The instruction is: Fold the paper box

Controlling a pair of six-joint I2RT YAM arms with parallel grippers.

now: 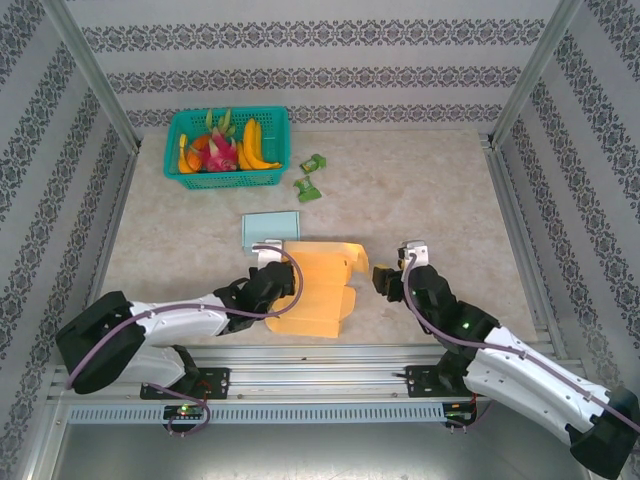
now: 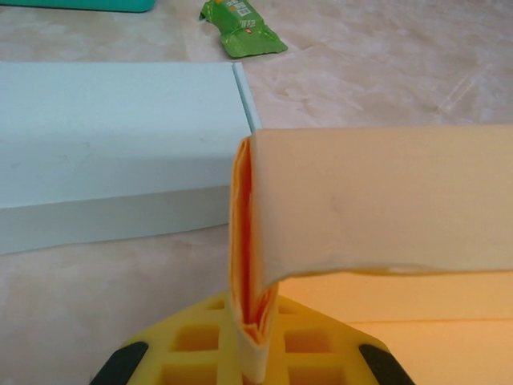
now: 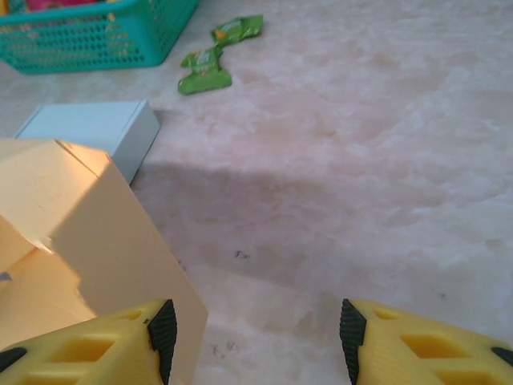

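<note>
Left arm: stretched low from its base at the near left, forearm running rightward, wrist near the middle.
Left jaws: closed tight on a folded edge of the paper box.
Right arm: reaching up and leftward from its base at the near right.
Right jaws: parted, gripping nothing; yellow fingers well clear of the tabletop.

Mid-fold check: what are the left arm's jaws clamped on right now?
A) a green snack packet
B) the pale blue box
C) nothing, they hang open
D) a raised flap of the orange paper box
D: in the left wrist view the left jaws stand shut on an upright folded flap of the orange paper box, and the pale blue box lies flat behind it.
</note>
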